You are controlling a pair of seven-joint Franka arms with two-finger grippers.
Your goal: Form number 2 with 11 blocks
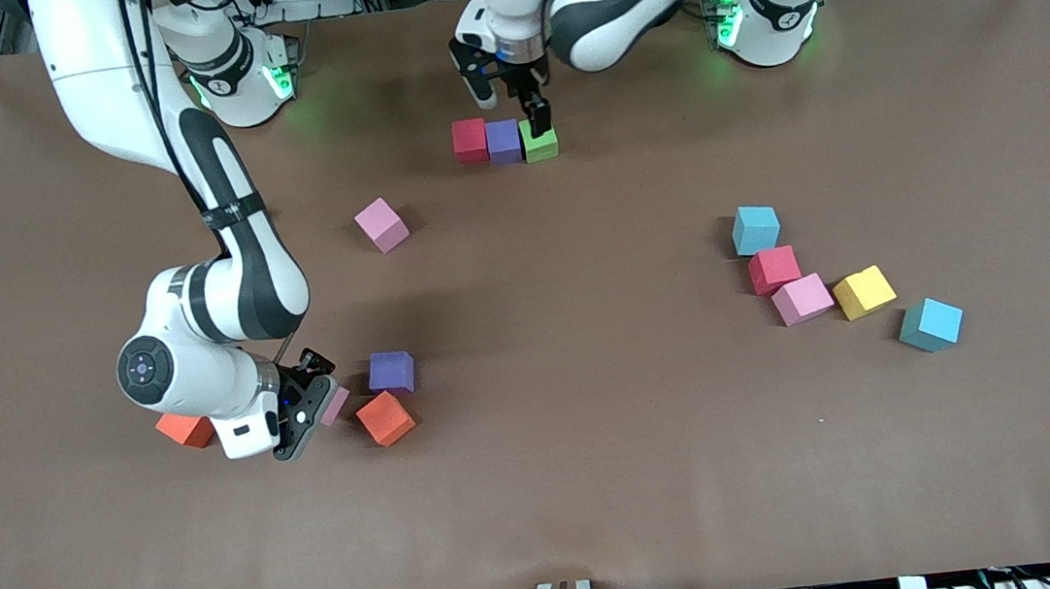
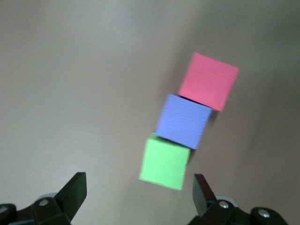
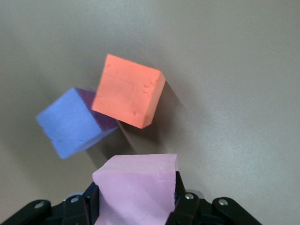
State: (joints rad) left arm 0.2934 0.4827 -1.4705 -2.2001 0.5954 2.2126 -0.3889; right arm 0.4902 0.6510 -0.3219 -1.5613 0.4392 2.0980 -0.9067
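Of the number 2, one row of three blocks shows near the robots' bases: red (image 1: 470, 140), purple (image 1: 503, 141) and green (image 1: 539, 144), edge to edge. My left gripper (image 1: 513, 105) hangs open high over the table near the green block (image 2: 165, 161), with nothing between its fingers (image 2: 75, 190). Toward the right arm's end of the table, my right gripper (image 1: 308, 415) is shut on a pink block (image 3: 138, 187), well above the table. Beside it lie an orange block (image 3: 127, 91) and a purple block (image 3: 70, 123).
Another orange block (image 1: 185, 429) lies partly under the right arm. A loose pink block (image 1: 381, 224) sits mid-table. Toward the left arm's end lie light blue (image 1: 755, 229), red (image 1: 773, 269), pink (image 1: 802, 299), yellow (image 1: 864, 292) and another blue block (image 1: 930, 324).
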